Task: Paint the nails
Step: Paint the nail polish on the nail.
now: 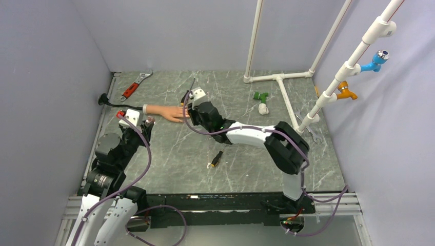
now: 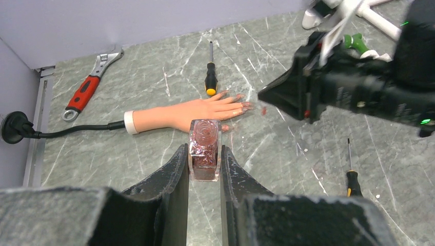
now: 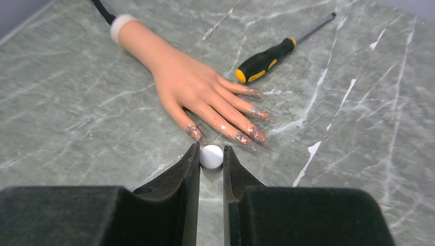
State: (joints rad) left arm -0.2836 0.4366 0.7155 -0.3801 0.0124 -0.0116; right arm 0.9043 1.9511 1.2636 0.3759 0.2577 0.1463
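left hand (image 2: pixel 204 151) gripped a small red-glitter glass bottle (image 2: pixel 205 134). right hand (image 3: pixel 211 149) pinched a white round knob (image 3: pixel 211 157) just beside the glitter-coated mannequin nails (image 3: pixel 256 136).

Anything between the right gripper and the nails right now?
Nothing visible. The right gripper, shut on a small white round piece, sits just short of the nails, with only bare table between. The screwdriver lies beside the mannequin hand, off the path. The left gripper, shut on the polish bottle, is clear too.
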